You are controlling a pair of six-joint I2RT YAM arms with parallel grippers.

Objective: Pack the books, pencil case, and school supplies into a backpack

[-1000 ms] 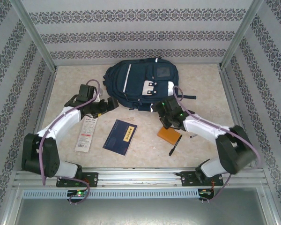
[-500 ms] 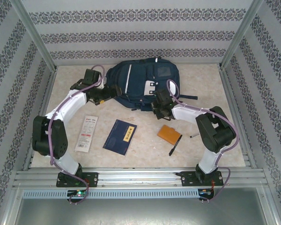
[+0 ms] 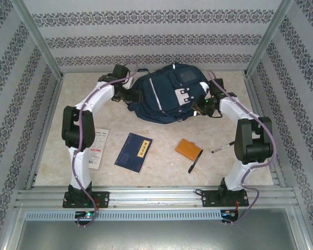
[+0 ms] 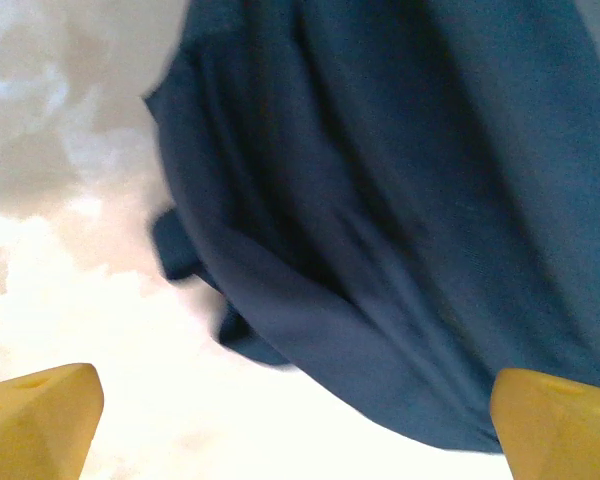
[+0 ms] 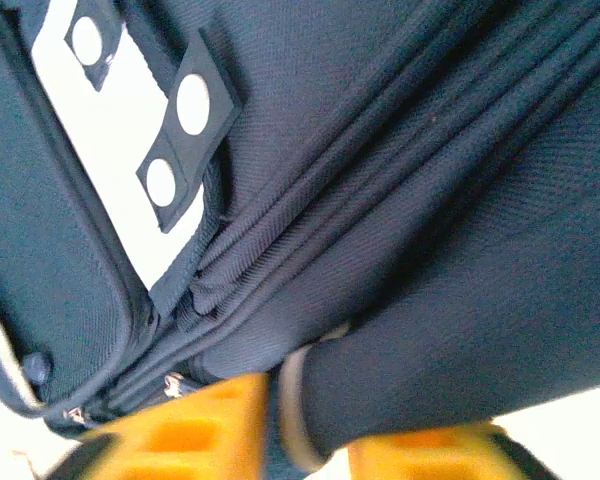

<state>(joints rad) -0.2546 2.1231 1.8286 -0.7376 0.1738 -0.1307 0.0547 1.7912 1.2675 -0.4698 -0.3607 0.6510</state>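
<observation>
The backpack (image 3: 164,94) sits far-centre on the surface (image 3: 161,174). Your right fingers (image 5: 200,430) pinch a padded fold on its side. The left fingers (image 4: 35,415) gape wide and empty at its left edge. Lift now and that thin pinch may slip, dropping it.

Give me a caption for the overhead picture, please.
Left arm and right arm flank a navy backpack; booklet, white packet and pen lie unpacked nearer.
</observation>
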